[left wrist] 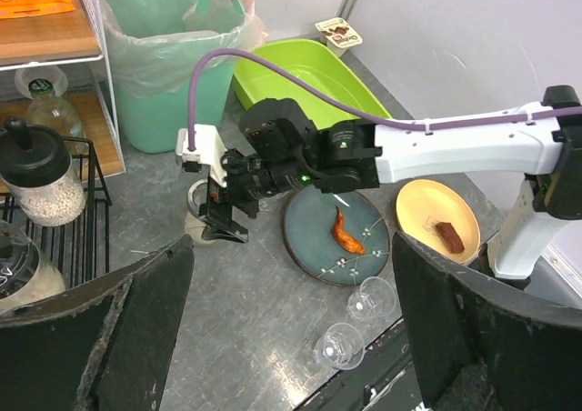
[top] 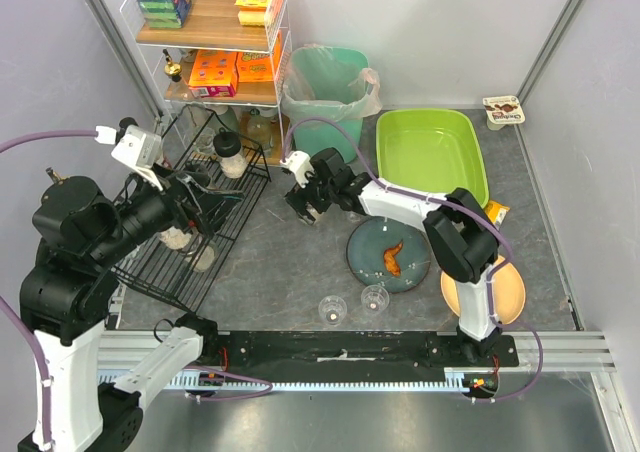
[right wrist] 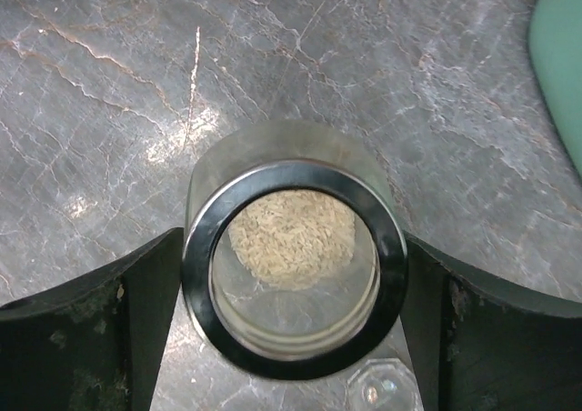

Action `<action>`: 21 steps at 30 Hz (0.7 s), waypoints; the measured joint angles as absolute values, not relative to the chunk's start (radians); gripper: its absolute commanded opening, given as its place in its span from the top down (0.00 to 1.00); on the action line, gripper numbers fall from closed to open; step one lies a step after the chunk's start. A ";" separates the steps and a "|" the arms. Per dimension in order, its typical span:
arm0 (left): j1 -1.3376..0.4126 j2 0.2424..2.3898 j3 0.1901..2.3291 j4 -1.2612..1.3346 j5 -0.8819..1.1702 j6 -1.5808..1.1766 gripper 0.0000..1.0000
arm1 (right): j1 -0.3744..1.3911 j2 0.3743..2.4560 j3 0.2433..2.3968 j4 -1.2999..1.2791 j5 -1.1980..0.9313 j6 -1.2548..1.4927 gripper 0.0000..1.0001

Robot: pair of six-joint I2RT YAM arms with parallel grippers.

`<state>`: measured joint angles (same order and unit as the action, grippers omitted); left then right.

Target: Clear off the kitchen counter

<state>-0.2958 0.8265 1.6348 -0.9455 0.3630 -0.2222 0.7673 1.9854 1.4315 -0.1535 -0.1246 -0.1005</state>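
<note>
A: Where are we in the job?

B: Early, by our reading. The kitchen counter point(top: 290, 262) carries plenty: a dark plate point(top: 390, 255) with an orange scrap, a yellow plate point(top: 500, 290), 3 small glasses point(top: 332, 309) and an open jar point(right wrist: 291, 265) of pale grain. The jar is the item in hand.

A: Grippers?

B: The right gripper point(top: 305, 210) reaches the jar at a slant, jaws spread wide with a finger on each side of the black rim. The pads sit just beside it, and we cannot tell if they touch. We see no squeeze. The left gripper point(left wrist: 291, 275) is spread too, holds nothing, and hovers above the wire rack point(top: 190, 242).

A: Next move?

B: We judge it calls for closing on the jar below the rim and lifting straight up. There is no lid, so any tilt spills grain.

A: And the counter itself?

B: It lies flat and faces up, filling the floor of the cell between the arm bases and the back wall. Its long axis runs left to right in the top view, from the rack side to the right wall. The jar stands upright on its left-centre part, mouth up, just in front of the bin.
</note>
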 measured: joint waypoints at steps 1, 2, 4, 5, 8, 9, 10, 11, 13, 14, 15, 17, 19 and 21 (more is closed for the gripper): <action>-0.296 0.828 1.633 -0.944 0.368 -0.222 0.05 | 0.765 1.998 1.439 -0.156 -0.137 -0.102 0.13; -0.296 0.829 1.630 -0.942 0.372 -0.222 0.05 | 0.761 2.013 1.450 -0.158 -0.150 -0.101 0.19; -0.296 0.831 1.627 -0.940 0.376 -0.222 0.05 | 0.756 2.037 1.471 -0.158 -0.176 -0.096 0.30; -0.296 0.831 1.625 -0.939 0.377 -0.222 0.05 | 0.754 2.043 1.481 -0.158 -0.189 -0.091 0.35; -0.296 0.830 1.618 -0.939 0.379 -0.221 0.05 | 0.756 2.048 1.484 -0.147 -0.225 -0.065 0.41; -0.296 0.830 1.616 -0.939 0.379 -0.221 0.05 | 0.757 2.048 1.481 -0.142 -0.236 -0.051 0.41; -0.296 0.830 1.613 -0.939 0.379 -0.221 0.05 | 0.761 2.048 1.475 -0.130 -0.241 -0.040 0.41; -0.296 0.830 1.610 -0.939 0.381 -0.221 0.05 | 0.766 2.045 1.464 -0.110 -0.242 -0.027 0.41; -0.296 0.827 1.602 -0.939 0.385 -0.221 0.05 | 0.785 2.036 1.441 -0.082 -0.229 -0.007 0.41; -0.296 0.825 1.598 -0.939 0.388 -0.221 0.05 | 0.800 2.030 1.431 -0.073 -0.219 0.002 0.40; -0.296 0.823 1.594 -0.940 0.392 -0.221 0.05 | 0.819 2.024 1.421 -0.065 -0.203 0.012 0.40; -0.296 0.819 1.588 -0.939 0.395 -0.221 0.05 | 0.870 2.016 1.409 -0.060 -0.162 0.030 0.38; -0.296 0.815 1.583 -0.940 0.395 -0.221 0.05 | 0.922 2.015 1.408 -0.061 -0.119 0.047 0.35; -0.296 0.810 1.580 -0.940 0.395 -0.221 0.05 | 0.973 2.015 1.408 -0.063 -0.072 0.068 0.20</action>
<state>-0.2958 0.8104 1.5803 -0.9401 0.3954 -0.2207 0.9730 2.0148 1.4082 -0.0631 -0.0723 0.0685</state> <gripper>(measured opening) 0.945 0.862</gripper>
